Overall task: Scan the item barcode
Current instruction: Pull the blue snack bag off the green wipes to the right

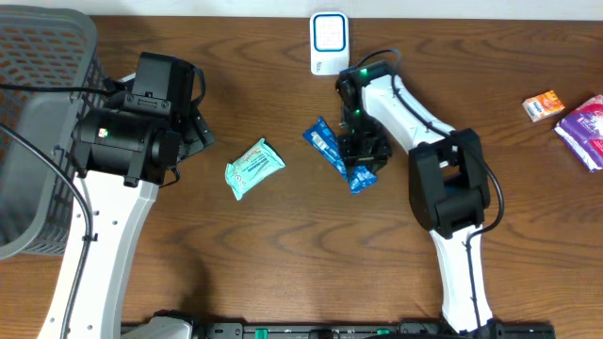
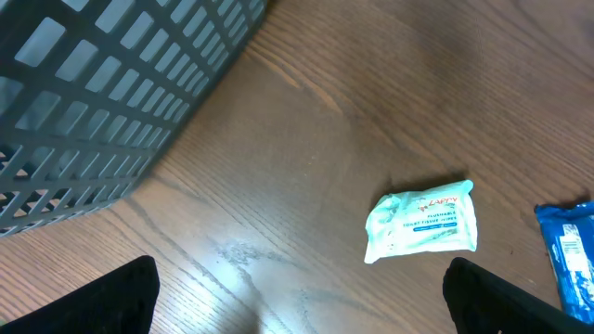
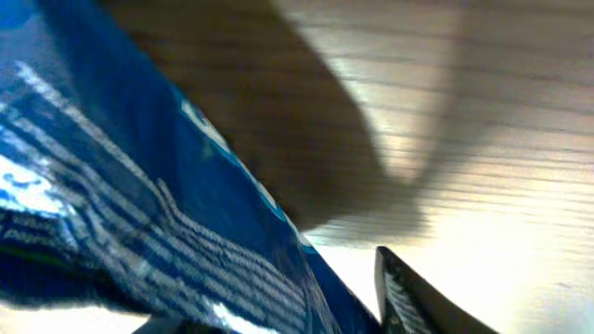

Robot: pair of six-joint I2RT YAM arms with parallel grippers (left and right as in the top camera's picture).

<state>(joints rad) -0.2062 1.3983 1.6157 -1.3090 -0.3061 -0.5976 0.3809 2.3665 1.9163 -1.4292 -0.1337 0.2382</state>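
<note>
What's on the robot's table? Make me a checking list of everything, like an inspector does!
Surface: brown wooden table, no spills seen.
Job's things: blue packet under the right gripper; white device, likely the scanner, at the far edge.
Clutter: green tissue pack; orange box; purple packet.
Grippers: left gripper open, holding nothing; right gripper at the blue packet, grip unclear.
Cables: black cable crossing the basket.
Surroundings: grey basket on the left.
</note>
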